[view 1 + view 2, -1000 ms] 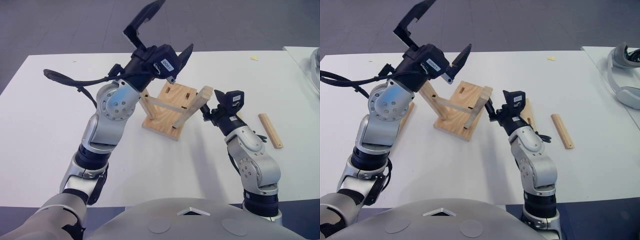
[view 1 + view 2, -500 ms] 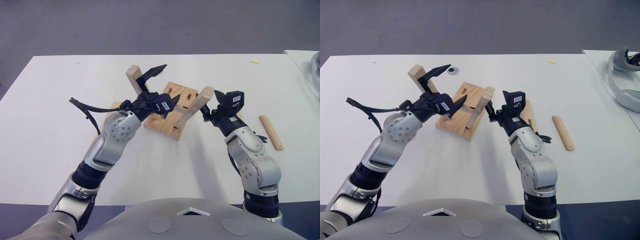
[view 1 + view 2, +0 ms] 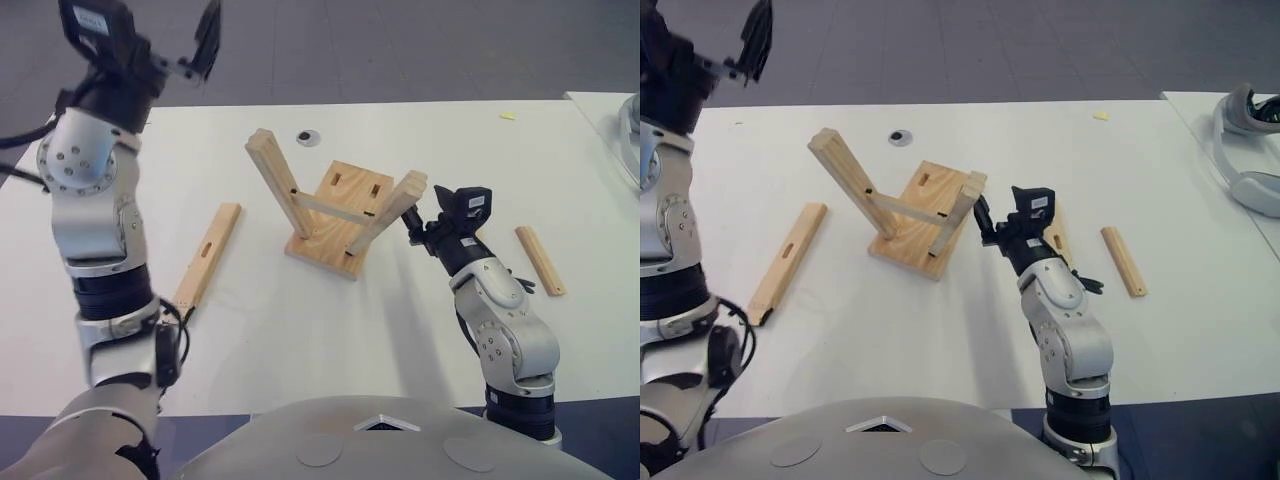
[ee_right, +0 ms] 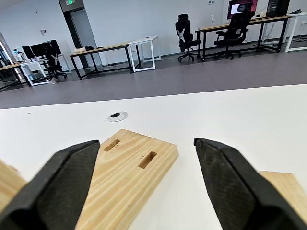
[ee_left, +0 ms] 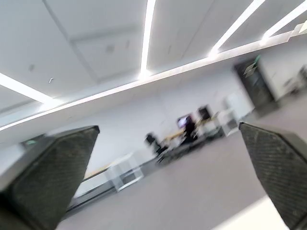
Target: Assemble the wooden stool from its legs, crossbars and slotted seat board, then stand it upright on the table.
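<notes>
Right wrist view, right gripper [image 4: 147,141]: fingers apart beside the fitted leg [image 3: 396,205]; best closed there to steady the seat board [image 3: 340,215].
Loose leg [image 3: 205,255]: flat, 9 o'clock of seat board; needs square entry into a slot.
Left gripper [image 5: 169,128]: spread, high at 10 o'clock; should fetch it.

- We pulled the left gripper [image 5: 168,129] away from the left leg [image 3: 275,180] of the stool [image 3: 335,215], where it had hovered low.
- We raised it high, well off to the stool's left side.
</notes>
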Controlling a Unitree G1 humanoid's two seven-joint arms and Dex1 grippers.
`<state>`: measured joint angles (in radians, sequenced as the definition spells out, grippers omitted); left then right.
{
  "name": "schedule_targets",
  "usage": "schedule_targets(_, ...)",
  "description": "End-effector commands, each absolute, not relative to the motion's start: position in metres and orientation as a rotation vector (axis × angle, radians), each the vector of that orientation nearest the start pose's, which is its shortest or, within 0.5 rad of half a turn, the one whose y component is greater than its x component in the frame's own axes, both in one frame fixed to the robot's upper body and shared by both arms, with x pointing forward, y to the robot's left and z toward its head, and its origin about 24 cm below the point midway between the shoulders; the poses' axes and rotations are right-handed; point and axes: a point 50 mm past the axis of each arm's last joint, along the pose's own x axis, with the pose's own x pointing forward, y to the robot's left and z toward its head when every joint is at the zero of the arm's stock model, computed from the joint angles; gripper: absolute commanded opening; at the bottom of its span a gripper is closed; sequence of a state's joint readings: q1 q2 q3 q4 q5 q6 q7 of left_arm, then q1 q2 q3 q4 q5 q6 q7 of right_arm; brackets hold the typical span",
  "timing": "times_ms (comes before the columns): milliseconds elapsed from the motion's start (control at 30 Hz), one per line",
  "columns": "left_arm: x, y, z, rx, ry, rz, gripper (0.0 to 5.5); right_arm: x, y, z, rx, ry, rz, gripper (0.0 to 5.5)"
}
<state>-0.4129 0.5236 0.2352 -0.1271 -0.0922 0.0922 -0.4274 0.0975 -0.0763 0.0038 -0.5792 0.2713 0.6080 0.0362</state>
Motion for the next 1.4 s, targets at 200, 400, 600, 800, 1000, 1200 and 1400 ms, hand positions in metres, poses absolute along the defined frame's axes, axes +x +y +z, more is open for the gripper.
schedule_targets(200, 0.275, 0.239, 0.125, 0.561, -0.167, -0.239, 5.40, 0.190, -0.185, 0.103, 0.080, 0.148, -0.263, 3.70)
schedule_targets(400, 0.261, 0.079, 0.134, 0.437, -0.318, -0.854, 5.40, 0.212, -0.096, 0.152, 0.281, 0.012, 0.293, 3.70)
schedule_targets(600, 0.220, 0.033, 0.139, 0.282, -0.267, -1.194, 5.40, 0.221, -0.085, 0.154, 0.288, 0.028, 0.429, 3.70)
schedule_targets(800, 0.242, 0.058, 0.150, 0.299, -0.295, -0.997, 5.40, 0.228, -0.126, 0.117, 0.200, 0.132, 0.307, 3.70)
schedule_targets(1000, 0.292, 0.146, 0.174, 0.462, -0.314, -0.745, 5.40, 0.262, -0.181, 0.155, 0.096, -0.030, 0.332, 3.70)
schedule_targets(1200, 0.307, 0.173, 0.179, 0.505, -0.333, -0.691, 5.40, 0.275, -0.195, 0.175, 0.043, -0.087, 0.368, 3.70)
schedule_targets(1400, 0.285, 0.145, 0.272, 0.097, -0.618, -0.946, 5.40, 0.273, -0.201, 0.217, 0.265, -0.191, 0.613, 3.70)
